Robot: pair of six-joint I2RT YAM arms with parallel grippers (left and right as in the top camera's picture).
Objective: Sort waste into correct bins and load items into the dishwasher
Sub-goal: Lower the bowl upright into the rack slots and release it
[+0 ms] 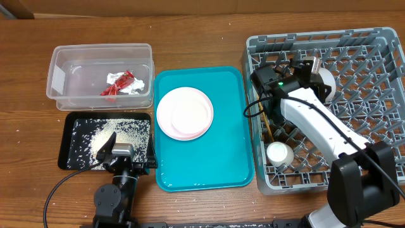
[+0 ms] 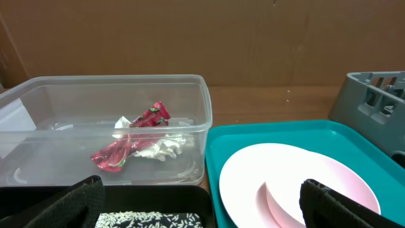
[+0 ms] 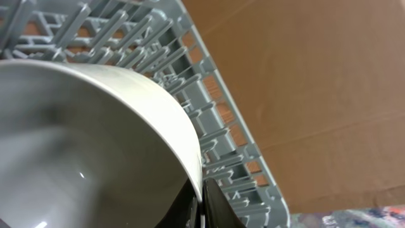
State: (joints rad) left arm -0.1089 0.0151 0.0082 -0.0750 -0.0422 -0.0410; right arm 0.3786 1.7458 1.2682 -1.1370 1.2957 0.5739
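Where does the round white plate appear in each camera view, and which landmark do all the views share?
Overhead: the plate lies at centre, on the teal tray.
Left wrist: lower right, on the same tray.
Right wrist: not in it; the white curve there is the bowl.
Shared landmark: the grey dish rack, right side overhead, right edge in left wrist, behind the bowl in right wrist.

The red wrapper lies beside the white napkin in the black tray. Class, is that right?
No. The wrapper and napkin lie in the clear tub, not the black tray, which holds grainy scraps. The overhead view shows it.
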